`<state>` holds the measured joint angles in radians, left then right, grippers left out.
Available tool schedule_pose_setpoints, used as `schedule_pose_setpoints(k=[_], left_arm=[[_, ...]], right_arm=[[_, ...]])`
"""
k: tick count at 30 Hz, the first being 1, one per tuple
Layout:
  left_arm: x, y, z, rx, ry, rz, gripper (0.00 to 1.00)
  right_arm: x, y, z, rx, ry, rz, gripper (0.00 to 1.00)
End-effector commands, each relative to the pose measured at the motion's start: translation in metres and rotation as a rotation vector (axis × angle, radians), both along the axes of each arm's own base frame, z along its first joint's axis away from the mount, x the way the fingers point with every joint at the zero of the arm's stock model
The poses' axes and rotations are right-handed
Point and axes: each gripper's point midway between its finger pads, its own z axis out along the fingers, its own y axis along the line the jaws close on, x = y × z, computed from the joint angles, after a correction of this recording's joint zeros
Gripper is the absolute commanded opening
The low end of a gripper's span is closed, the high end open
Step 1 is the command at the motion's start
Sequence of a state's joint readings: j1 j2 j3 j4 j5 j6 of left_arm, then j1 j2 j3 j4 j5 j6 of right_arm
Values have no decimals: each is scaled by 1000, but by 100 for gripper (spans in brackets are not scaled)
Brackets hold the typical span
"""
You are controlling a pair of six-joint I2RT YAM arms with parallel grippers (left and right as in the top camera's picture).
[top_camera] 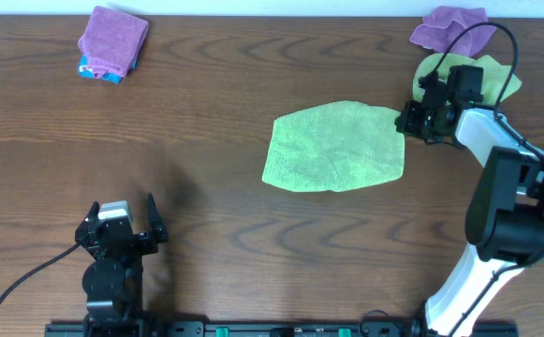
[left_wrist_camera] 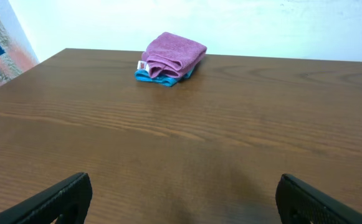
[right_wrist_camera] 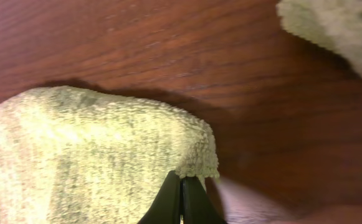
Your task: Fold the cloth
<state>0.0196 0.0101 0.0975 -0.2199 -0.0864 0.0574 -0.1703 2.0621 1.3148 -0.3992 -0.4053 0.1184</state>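
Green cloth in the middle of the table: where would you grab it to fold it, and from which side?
By its far right corner, coming from the right. The green cloth lies flat, so only a thin edge can be pinched, and the right gripper seems shut there; the left gripper sits far off, open.

No legible text, brand, number or sign in any view — overhead or wrist. One small pale patch on the purple cloth (left_wrist_camera: 173, 55): unreadable.
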Motion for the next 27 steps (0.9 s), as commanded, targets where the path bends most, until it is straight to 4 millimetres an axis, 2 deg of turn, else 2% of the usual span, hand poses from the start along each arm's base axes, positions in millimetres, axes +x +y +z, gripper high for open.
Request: schedule_pose_setpoints(k=[1, 5, 11, 13, 15, 17, 20, 22, 27], left_arm=[[-1, 4, -14, 17, 32, 20, 95], [-1, 4, -14, 17, 32, 20, 95], [-1, 4, -14, 17, 32, 20, 95], [-1, 4, -14, 17, 32, 20, 95], [-1, 4, -14, 17, 32, 20, 95], [-1, 4, -14, 17, 32, 20, 95], [-1, 4, -14, 17, 32, 20, 95], [-1, 4, -14, 17, 32, 20, 95], [-1, 4, -14, 17, 32, 20, 95]], right_arm=[[8, 11, 16, 82, -27, 33, 1], [22, 10, 51, 78, -34, 53, 1], [46, -7, 135, -72, -89, 69, 1], [53, -9, 170, -128, -131, 74, 1], [57, -6, 197, -168, -172, 85, 1], [59, 5, 215, -179, -200, 102, 1], [55, 38, 230, -173, -216, 166, 1], [45, 75, 230, -155, -196, 240, 1], [-7, 193, 219, -99, -121, 523, 1]])
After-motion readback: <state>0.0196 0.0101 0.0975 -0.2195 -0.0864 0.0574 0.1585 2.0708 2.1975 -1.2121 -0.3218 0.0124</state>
